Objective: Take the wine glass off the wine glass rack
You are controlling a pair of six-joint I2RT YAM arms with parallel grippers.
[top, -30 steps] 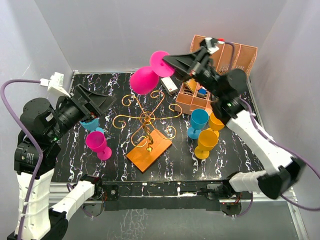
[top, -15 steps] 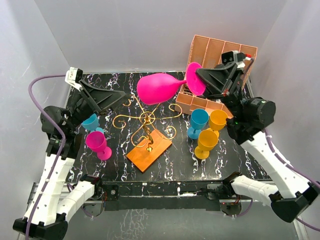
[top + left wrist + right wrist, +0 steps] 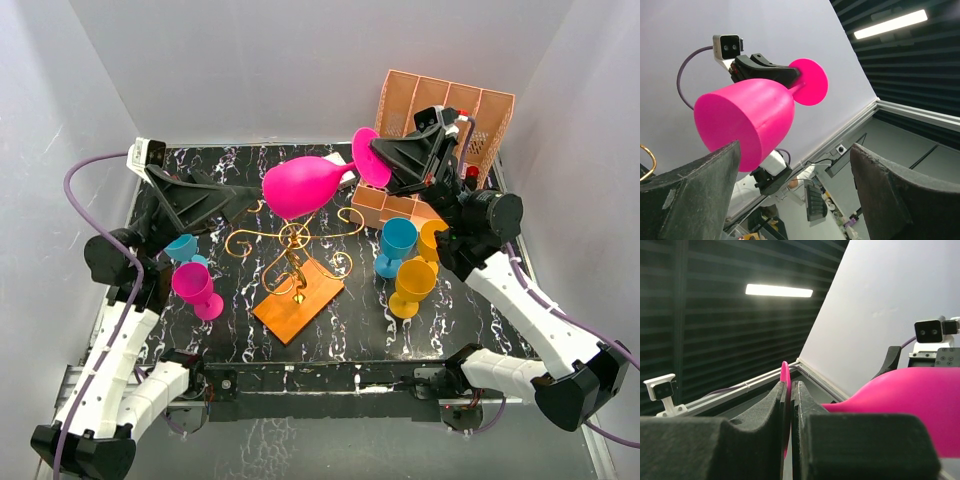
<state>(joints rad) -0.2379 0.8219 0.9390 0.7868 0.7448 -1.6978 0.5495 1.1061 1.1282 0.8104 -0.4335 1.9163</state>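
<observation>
One magenta wine glass (image 3: 300, 185) hangs sideways in the air above the gold wine glass rack (image 3: 298, 300) (clear of its scroll arms), its foot pinched by the right gripper (image 3: 372, 160). Beside the bowl the left gripper (image 3: 238, 195) gapes wide, seemingly not touching.

Table (image 3: 352, 326): wine glass rack (image 3: 297, 298), goblets (image 3: 414, 276), organiser (image 3: 442, 108)

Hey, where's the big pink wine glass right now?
The big pink wine glass hangs mid-air at the top view's centre, lying sideways over the rear arms of the wine glass rack, foot pinched by the right gripper, open left gripper to its left.
</observation>
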